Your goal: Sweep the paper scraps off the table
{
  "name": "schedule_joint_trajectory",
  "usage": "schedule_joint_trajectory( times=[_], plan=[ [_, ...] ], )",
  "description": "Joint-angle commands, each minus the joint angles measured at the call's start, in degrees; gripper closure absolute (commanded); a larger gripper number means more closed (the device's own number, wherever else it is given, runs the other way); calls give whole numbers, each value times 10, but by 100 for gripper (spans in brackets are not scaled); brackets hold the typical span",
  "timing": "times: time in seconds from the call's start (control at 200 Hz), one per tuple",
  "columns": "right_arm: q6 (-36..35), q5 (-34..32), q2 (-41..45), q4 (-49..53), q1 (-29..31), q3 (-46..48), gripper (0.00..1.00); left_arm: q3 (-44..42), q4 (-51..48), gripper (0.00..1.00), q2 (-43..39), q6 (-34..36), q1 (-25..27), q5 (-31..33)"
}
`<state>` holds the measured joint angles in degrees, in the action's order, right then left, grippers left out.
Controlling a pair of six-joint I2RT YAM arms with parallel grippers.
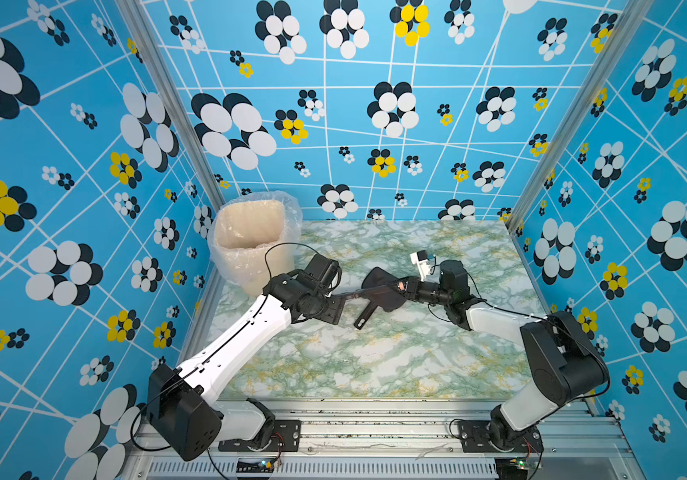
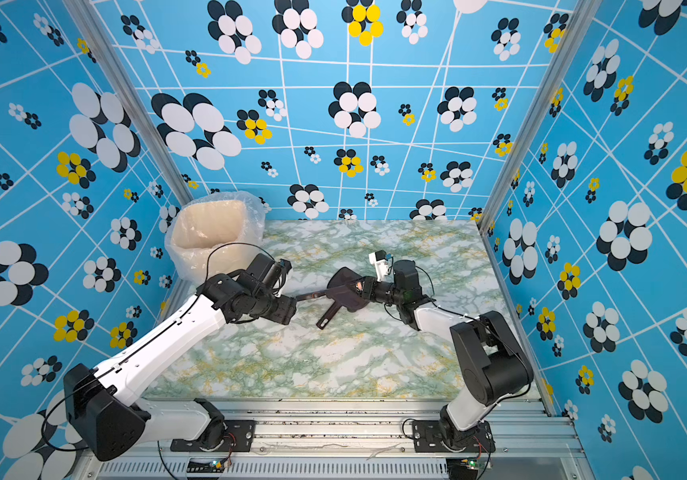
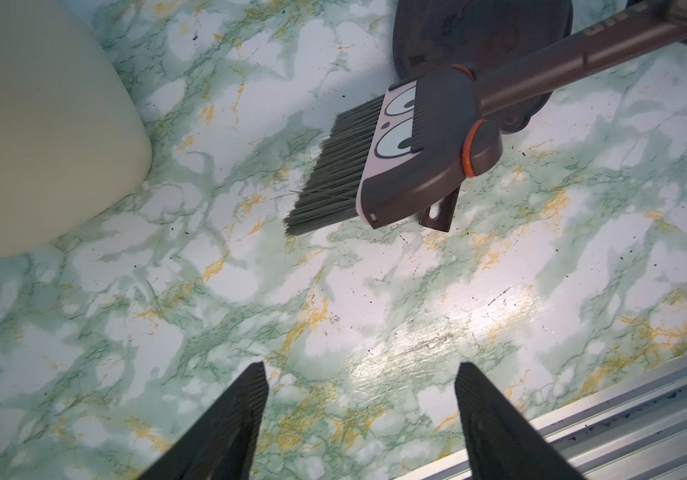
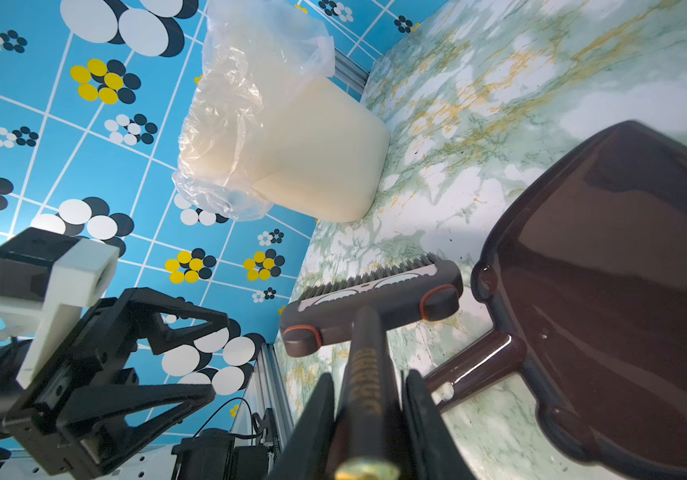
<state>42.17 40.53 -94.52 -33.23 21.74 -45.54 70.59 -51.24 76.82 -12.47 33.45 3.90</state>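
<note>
Scanning both top views: no paper scraps show on the table [image 1: 375, 365], and the marble top reads bare from 12 round to 6. Bin [image 1: 250, 232] with clear liner [image 1: 294, 212] sits at 10 o'clock; no coloured bits can be made out inside. Dustpan [image 1: 381, 286] lies flat at centre, stub handle pointing to 7 o'clock. Right gripper [image 1: 403, 286] comes in from 3 o'clock, clamped on the brush [image 1: 358, 293] handle. The brush head is hidden under the left gripper [image 1: 331, 311], at 9 o'clock of the pan.

Handling call: scraps would be feather-light, soft and prone to skitter, so push them with the bristles rather than pinching them. Pan looks like stiff, slick plastic; best hold is probably its stub handle, near the hang hole.

Left wrist: left gripper fingers [image 3: 246, 415] are spread, with nothing between them and table beneath. Brush head [image 3: 416, 158] sits over the pan's stub handle; cannot tell whether the bristles touch the table. Only fine dark specks on the surface. Cartoon eyes are printed on the head. Handle lettering is too blurred to read.

Right wrist: jaws pinch the brush handle near its brass-coloured end cap. Pan interior [image 4: 624, 291] is glossy, dark and empty. Gold lettering runs down the handle, illegible. No brand is readable anywhere.
</note>
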Motion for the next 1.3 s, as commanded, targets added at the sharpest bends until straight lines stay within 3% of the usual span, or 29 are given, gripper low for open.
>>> schedule_joint_trajectory(
  times=[0.0, 0.265, 0.46, 0.745, 1.294],
  plan=[
    [-17, 1, -18, -40, 15, -39, 100, -7, -5, 24, -6, -1, -9, -5],
    [-135, -14, -49, 138, 66, -107, 98, -27, -5, 23, -29, -6, -27, -7],
    [-150, -44, -39, 173, 67, -98, 69, -32, -4, 23, -33, -4, -34, -14],
    [-211, -116, 1, 316, 63, -124, 48, -32, 3, 23, -27, -6, -33, -28],
    [-276, -189, 138, 484, 14, -136, 45, -46, 47, 17, -37, -11, -30, -33]
  ],
)
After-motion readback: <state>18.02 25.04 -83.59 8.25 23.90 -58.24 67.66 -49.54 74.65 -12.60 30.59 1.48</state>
